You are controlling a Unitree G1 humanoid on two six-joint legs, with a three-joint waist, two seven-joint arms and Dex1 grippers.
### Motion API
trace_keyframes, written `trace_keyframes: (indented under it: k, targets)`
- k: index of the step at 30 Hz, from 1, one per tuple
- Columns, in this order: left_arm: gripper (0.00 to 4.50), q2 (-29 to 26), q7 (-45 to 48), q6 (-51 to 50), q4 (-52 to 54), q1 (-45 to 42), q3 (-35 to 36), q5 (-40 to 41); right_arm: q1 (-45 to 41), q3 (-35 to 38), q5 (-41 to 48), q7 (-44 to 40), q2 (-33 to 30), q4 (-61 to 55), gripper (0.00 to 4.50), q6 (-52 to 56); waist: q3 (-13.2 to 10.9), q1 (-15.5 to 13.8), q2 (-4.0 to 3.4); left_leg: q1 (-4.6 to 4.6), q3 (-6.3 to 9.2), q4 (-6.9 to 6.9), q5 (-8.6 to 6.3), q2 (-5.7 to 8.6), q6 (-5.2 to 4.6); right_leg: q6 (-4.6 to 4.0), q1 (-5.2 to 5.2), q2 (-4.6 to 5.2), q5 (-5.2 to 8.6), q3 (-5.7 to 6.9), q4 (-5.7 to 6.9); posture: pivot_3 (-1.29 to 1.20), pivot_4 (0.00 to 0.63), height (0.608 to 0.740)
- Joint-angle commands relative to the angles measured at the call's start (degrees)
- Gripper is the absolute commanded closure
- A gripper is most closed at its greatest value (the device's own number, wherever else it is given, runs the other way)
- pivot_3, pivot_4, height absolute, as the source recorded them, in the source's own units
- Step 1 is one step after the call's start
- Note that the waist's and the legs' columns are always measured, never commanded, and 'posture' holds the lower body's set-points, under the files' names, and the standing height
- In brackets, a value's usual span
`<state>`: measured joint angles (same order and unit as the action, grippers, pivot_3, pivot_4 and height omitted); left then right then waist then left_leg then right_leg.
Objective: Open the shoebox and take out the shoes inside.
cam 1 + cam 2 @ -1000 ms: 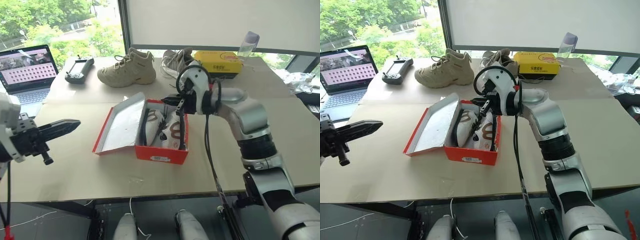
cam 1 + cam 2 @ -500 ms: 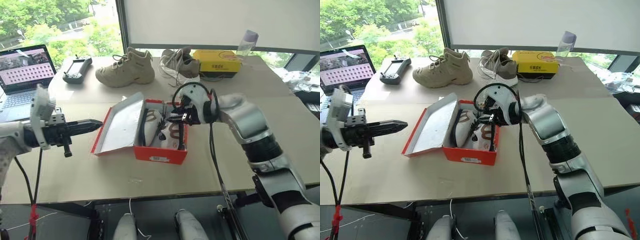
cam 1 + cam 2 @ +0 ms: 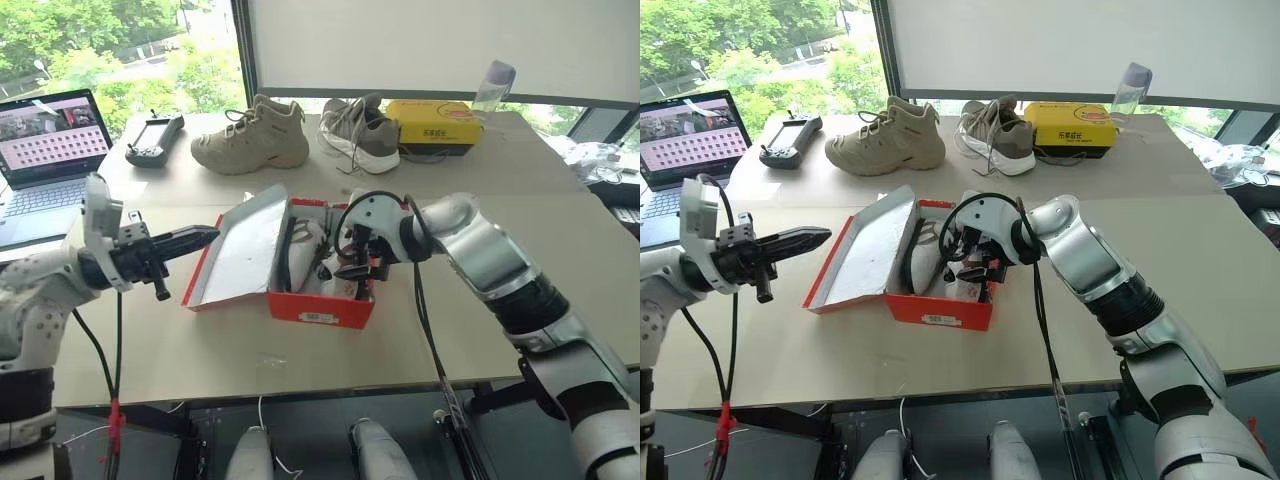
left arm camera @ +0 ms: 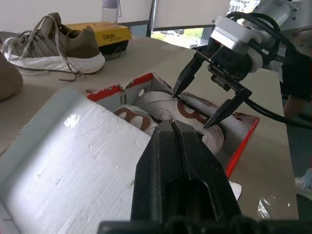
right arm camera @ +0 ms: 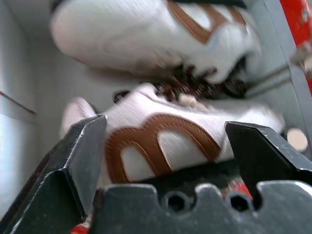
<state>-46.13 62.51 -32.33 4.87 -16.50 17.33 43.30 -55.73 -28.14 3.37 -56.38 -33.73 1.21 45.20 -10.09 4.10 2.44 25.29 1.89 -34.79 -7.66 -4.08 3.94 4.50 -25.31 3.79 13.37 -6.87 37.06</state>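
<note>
Now, lid laid back, the shoebox [image 3: 300, 290] on the table [image 3: 500, 330] bares its shoes [image 4: 195, 114]; the right gripper [image 4: 210, 100], fingers spread, must descend and pinch one; left gripper [image 3: 800, 240] shut.

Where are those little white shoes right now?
The shoes lie inside the open shoebox mid-table, in front of the tan boot, with the right gripper open just above them.

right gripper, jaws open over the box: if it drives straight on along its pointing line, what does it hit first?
Most likely the nearer white shoe in the shoebox. The right gripper points down into the open box with its jaws spread either side of that shoe. How much gap remains is hard to judge.
</note>
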Motion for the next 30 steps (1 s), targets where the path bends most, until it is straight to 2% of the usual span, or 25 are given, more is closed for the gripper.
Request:
trace_keyframes:
  k: [1,9,16,22,30]
  targets:
    - [4.50,0.4,0.0,1.7,3.5,1.0,-0.5,-1.0,-1.4,1.4,-2.7,4.0,1.6,2.6,0.03,3.3,0.0,-0.1,0.00,-0.01,0.01,-0.01,0.00,-0.01,0.00,0.00,0.01,-0.01,0.00,0.00,0.02,0.00,0.150,0.712]
    - [4.50,-0.5,0.8,1.4,4.2,-1.1,-1.4,-1.6,-1.4,1.7,-1.6,4.9,2.3,0.1,0.03,9.9,0.0,-0.5,0.02,-0.07,0.02,-0.18,0.00,-0.02,0.00,-0.34,0.16,-0.01,0.16,0.00,0.03,0.00,0.150,0.712]
    - [4.50,-4.3,3.0,-1.1,3.6,-7.2,-0.8,0.3,-6.6,7.0,0.5,6.2,3.1,2.7,0.03,13.5,0.0,-0.3,0.02,-0.05,0.02,-0.13,0.00,-0.02,0.00,-0.01,0.11,-0.02,-0.02,0.00,0.03,0.00,0.150,0.712]
    - [4.50,-5.0,3.5,0.3,1.4,-9.5,-1.7,-1.3,-9.6,9.7,-0.5,11.6,6.5,9.1,0.03,12.8,0.0,0.2,0.02,-0.05,0.02,0.01,0.00,-0.02,-0.01,0.00,0.05,-0.03,-0.01,0.00,0.01,0.00,0.150,0.712]
    - [4.50,-5.2,4.2,0.1,2.1,-10.3,-2.6,-1.8,-8.6,7.8,-2.0,13.7,10.6,15.3,0.03,8.7,0.0,0.0,0.01,0.00,0.02,-0.02,0.00,-0.04,-0.01,0.01,0.02,-0.06,-0.02,-0.01,0.03,0.00,0.150,0.712]
